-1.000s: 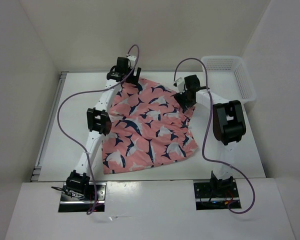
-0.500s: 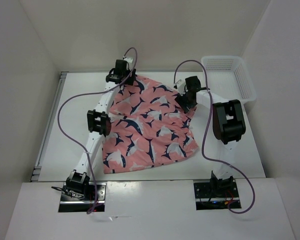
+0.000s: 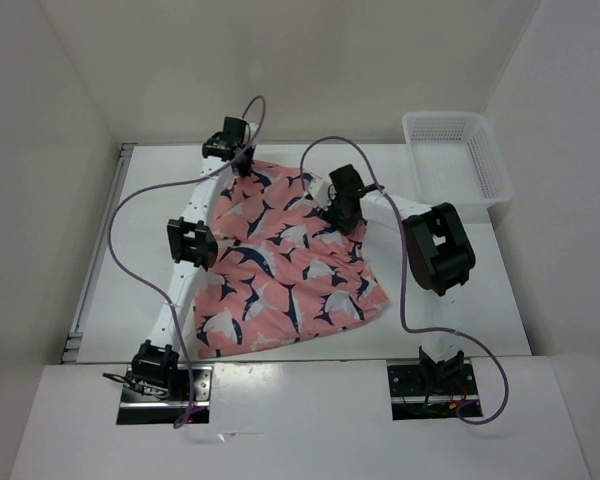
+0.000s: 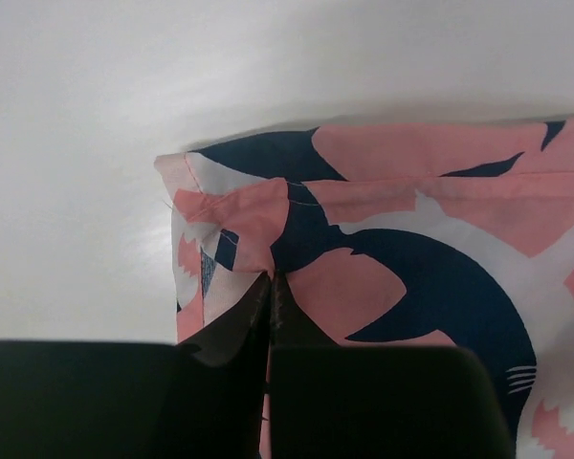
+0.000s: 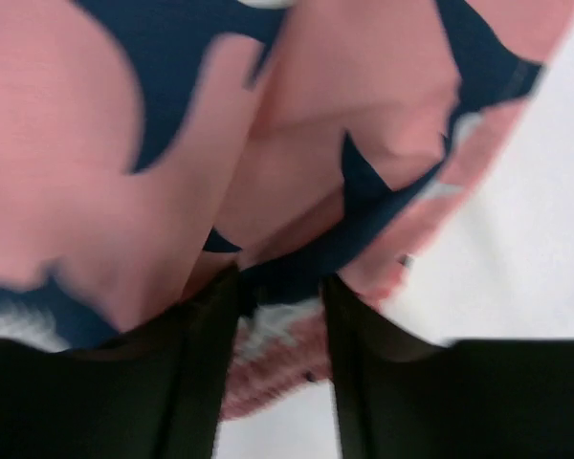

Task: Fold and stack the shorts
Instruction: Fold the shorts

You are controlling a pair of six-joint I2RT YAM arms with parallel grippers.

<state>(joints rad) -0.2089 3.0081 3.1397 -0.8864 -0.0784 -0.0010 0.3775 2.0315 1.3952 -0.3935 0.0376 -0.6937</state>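
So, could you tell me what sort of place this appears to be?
Probably a robotics lab cell: white walls box in a white table, and two cabled arms bolted at its near edge reach over the shorts, near a mesh basket.

Bright, even light falls from above; the table (image 3: 480, 300) right of the shorts (image 3: 280, 260) is nearly washed-out white; the top view is sharp, with faint shadows around the shorts; in the left wrist view a soft grey shadow lies beyond the shorts' hem; the right wrist view is blurred, the print smeared.
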